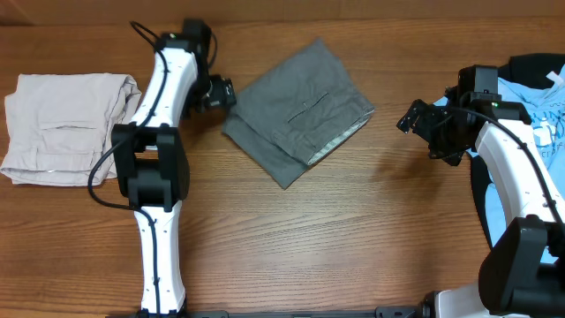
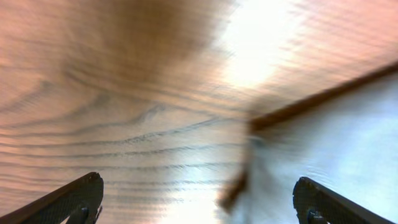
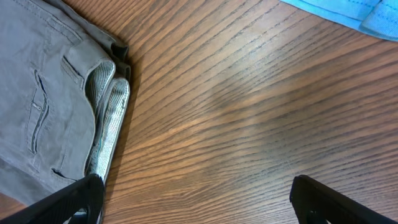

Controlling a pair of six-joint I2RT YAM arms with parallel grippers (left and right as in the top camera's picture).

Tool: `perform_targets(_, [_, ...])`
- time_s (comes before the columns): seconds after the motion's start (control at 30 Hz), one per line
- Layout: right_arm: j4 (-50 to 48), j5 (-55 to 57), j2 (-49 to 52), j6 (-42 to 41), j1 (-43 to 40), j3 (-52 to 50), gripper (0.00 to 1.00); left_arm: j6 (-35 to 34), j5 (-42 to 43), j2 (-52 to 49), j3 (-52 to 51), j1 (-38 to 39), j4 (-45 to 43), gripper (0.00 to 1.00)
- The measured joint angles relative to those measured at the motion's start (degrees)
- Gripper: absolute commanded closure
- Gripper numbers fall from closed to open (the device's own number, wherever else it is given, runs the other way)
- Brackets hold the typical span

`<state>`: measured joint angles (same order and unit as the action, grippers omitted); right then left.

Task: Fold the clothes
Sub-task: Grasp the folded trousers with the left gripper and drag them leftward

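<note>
1. Grey shorts (image 1: 296,110): folded and lying slantwise at mid-table (image 1: 353,230). The back pocket faces up, and striped waistband lining shows along the right edge.
2. My left pincer (image 1: 219,93): just beside the shorts' upper-left edge. Jaws are spread wide with nothing held. The wrist view is blurred.
3. My right pincer (image 1: 413,117): near the waistband side, with bare wood between it and the cloth. Jaws are spread wide with nothing held.
4. Beige shorts (image 1: 62,124) lie folded at far left, and a blue cloth (image 1: 538,102) lies at far right.
</note>
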<state>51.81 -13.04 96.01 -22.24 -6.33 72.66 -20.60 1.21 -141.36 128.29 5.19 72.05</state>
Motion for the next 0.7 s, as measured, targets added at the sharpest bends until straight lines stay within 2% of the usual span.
perform_targets(0.03, [0.1, 0.0, 0.0, 0.0, 0.0, 0.0, 0.00, 0.1, 0.5, 0.1, 3.2, 0.1, 2.3, 0.08])
perform_targets(0.07, [0.0, 0.0, 0.0, 0.0, 0.0, 0.0, 0.00, 0.2, 0.8, 0.2, 5.5, 0.3, 4.3, 0.18])
perform_targets(0.1, [0.0, 0.0, 0.0, 0.0, 0.0, 0.0, 0.00, 0.5, 1.0, 0.5, 7.5, 0.7, 6.2, 0.39])
perform_targets(0.13, [0.0, 0.0, 0.0, 0.0, 0.0, 0.0, 0.00, 0.3, 1.3, 1.1, 8.8, 1.1, 7.4, 0.55])
perform_targets(0.17, [0.0, 0.0, 0.0, 0.0, 0.0, 0.0, 0.00, 0.8, 1.6, 2.0, 10.2, 1.9, 9.1, 0.93])
perform_targets(0.2, [0.0, 0.0, 0.0, 0.0, 0.0, 0.0, 0.00, 0.9, 1.8, 3.3, 10.9, 3.0, 10.7, 0.96])
perform_targets(0.4, [0.0, 0.0, 0.0, 0.0, 0.0, 0.0, 0.00, 1.3, 2.4, 6.3, 11.6, 11.8, 14.5, 0.96])
perform_targets(0.7, [0.0, 0.0, 0.0, 0.0, 0.0, 0.0, 0.00, 0.0, 2.9, 6.3, 2.1, 26.4, 4.0, 0.96])
